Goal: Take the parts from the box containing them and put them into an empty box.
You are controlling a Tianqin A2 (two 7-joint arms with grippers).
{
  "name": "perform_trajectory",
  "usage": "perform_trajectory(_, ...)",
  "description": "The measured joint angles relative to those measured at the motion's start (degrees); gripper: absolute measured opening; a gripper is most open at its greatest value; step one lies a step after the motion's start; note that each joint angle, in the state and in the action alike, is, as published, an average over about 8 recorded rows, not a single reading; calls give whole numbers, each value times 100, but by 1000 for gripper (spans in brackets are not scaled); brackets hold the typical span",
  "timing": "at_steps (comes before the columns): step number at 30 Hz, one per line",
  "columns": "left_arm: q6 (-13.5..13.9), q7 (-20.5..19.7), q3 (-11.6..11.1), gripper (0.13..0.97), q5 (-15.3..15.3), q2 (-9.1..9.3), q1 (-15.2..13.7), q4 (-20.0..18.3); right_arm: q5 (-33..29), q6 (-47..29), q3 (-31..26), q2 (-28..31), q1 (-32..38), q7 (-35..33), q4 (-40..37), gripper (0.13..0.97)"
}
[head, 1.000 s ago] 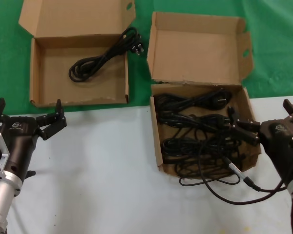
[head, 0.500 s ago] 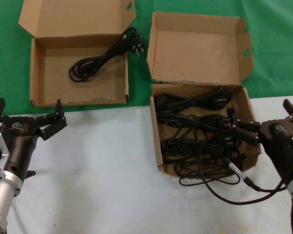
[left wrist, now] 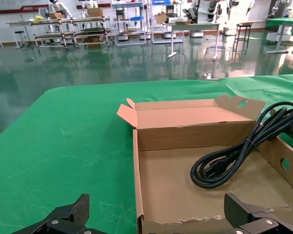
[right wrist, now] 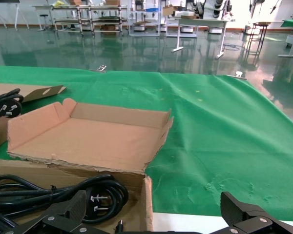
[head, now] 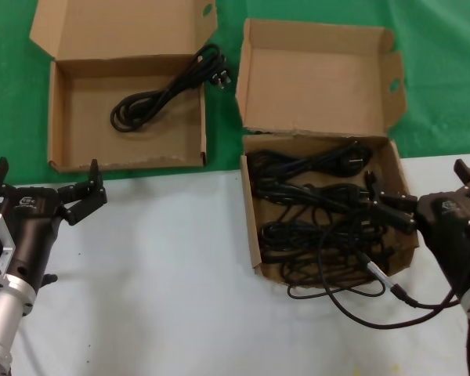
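Head view, lower right: right gripper (head: 398, 210) is spread wide, holding nothing, over limp, tangle-prone parts (head: 313, 207); grasp a coil's bundled loops.

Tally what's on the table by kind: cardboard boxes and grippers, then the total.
Cardboard boxes: 2, the wide shallow box and the squarish box.
Grippers: 2, left gripper and right gripper, both open.
Total: 4.

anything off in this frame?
Yes: in the wide shallow cardboard box, the coiled black power cable overhangs the rim, plug sticking out above the green cloth. Nothing spilled, but the boxes have torn edges.
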Motion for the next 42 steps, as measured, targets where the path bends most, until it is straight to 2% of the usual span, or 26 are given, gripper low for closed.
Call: perform_trajectory(42,0,0,0,966,0,0,0,0,0,0,0,0,0,0,0,966)
